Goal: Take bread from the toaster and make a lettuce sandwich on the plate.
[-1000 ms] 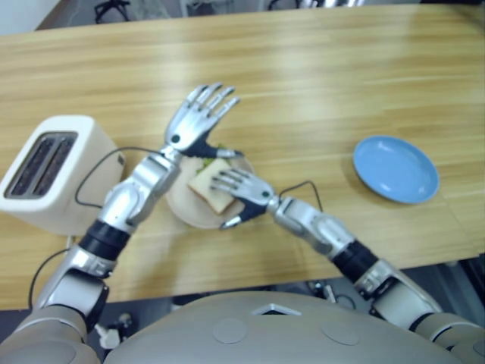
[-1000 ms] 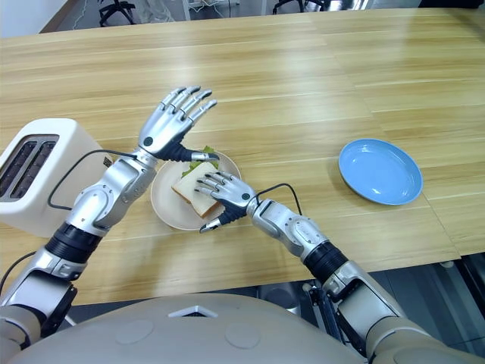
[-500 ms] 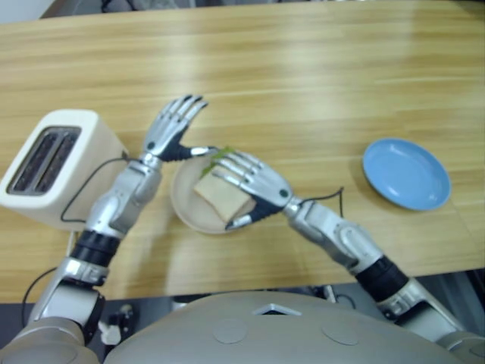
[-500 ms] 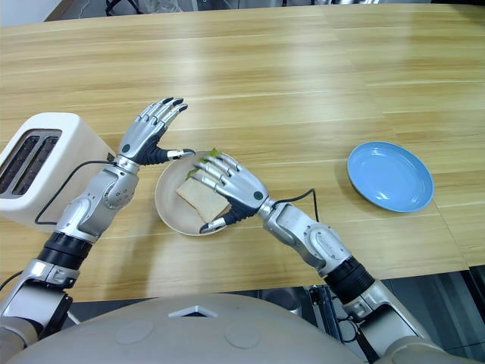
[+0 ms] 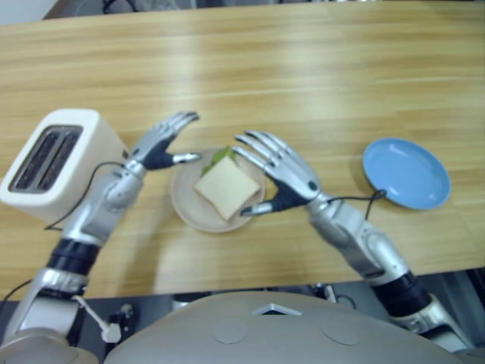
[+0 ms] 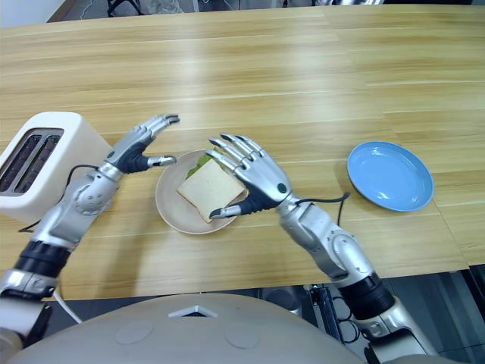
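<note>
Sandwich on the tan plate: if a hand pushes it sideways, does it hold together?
Probably not: the top slice lies loose on lettuce that pokes out at the far edge, so it would likely slide off. It looks soft and light, apt to dent under a firm grip. The shallow plate may skid too.

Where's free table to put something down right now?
Bare: the far table beyond both plates, and the strip between right hand and blue plate. Crowded: left hand and right hand flank the beige plate with the sandwich; toaster at left.
</note>
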{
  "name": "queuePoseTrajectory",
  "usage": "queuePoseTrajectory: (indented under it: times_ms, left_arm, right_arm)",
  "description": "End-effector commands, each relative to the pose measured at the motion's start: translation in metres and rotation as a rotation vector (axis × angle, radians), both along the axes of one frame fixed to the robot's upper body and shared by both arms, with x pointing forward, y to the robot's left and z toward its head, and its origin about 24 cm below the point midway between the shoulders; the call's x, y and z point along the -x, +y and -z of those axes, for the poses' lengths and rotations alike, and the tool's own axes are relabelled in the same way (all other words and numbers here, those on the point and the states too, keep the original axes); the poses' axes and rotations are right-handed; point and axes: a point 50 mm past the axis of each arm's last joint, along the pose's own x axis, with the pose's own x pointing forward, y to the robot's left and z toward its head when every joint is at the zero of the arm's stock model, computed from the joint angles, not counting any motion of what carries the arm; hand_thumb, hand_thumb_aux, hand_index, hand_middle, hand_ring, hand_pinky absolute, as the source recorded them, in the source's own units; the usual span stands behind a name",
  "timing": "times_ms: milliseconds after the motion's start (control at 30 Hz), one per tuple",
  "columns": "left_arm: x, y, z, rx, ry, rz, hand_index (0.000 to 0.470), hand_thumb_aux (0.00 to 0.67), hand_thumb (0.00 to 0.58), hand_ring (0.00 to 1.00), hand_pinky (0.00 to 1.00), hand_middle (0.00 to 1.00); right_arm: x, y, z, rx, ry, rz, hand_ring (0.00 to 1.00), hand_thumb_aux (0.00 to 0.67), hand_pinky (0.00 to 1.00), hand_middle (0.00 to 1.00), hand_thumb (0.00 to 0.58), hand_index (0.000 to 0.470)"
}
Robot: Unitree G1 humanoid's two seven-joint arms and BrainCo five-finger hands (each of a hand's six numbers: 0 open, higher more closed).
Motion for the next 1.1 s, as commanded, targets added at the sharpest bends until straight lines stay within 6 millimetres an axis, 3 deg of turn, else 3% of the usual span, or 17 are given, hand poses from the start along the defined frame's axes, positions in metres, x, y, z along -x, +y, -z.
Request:
queuePoseTrajectory:
  times_ms: [33,67,100,200,333,467,633,767,967,1100]
  left_arm:
    - [0.007,0.024,-0.018,0.090,0.157,0.019,0.460,0.670,0.580,0.78,0.78,0.78]
    - [0.008,0.029,-0.022,0.109,0.184,0.022,0.460,0.670,0.580,0.95,0.95,0.95]
    - [0.010,0.034,-0.024,0.110,0.244,0.041,0.460,0.670,0.580,1.00,1.00,1.00]
    - [0.014,0.041,-0.026,0.088,0.365,0.090,0.460,0.670,0.580,1.00,1.00,1.00]
    - [0.027,0.045,-0.013,-0.003,0.560,0.142,0.460,0.670,0.580,1.00,1.00,1.00]
    - [0.046,0.040,0.007,-0.090,0.742,0.188,0.460,0.670,0.580,1.00,1.00,1.00]
    - [0.069,0.040,0.046,-0.225,0.990,0.201,0.460,0.670,0.580,1.00,1.00,1.00]
    - [0.077,0.035,0.055,-0.264,1.059,0.234,0.460,0.670,0.580,1.00,1.00,1.00]
    - [0.062,0.025,0.071,-0.323,1.013,0.209,0.460,0.670,0.580,1.00,1.00,1.00]
    - [0.036,0.006,0.079,-0.305,0.895,0.183,0.460,0.670,0.580,1.00,1.00,1.00]
  right_arm:
    - [0.004,-0.030,0.001,-0.020,0.304,0.030,0.92,0.670,0.92,0.92,0.580,0.460]
    - [0.005,-0.035,-0.003,-0.036,0.344,0.038,1.00,0.670,1.00,1.00,0.580,0.460]
    - [0.007,-0.041,-0.007,-0.037,0.399,0.041,1.00,0.670,1.00,1.00,0.580,0.460]
    - [0.017,-0.049,-0.007,0.011,0.570,0.030,1.00,0.670,1.00,1.00,0.580,0.460]
    - [0.034,-0.049,0.009,0.125,0.786,-0.012,1.00,0.670,1.00,1.00,0.580,0.460]
    - [0.040,-0.035,0.027,0.191,0.895,-0.084,1.00,0.670,1.00,1.00,0.580,0.460]
    - [0.039,-0.007,0.060,0.320,0.999,-0.168,1.00,0.670,1.00,1.00,0.580,0.460]
    - [0.029,0.009,0.075,0.369,1.009,-0.202,1.00,0.670,1.00,1.00,0.580,0.460]
    - [0.005,0.027,0.089,0.344,0.965,-0.183,1.00,0.670,1.00,1.00,0.580,0.460]
    - [-0.015,0.031,0.096,0.322,0.889,-0.129,1.00,0.670,1.00,1.00,0.580,0.460]
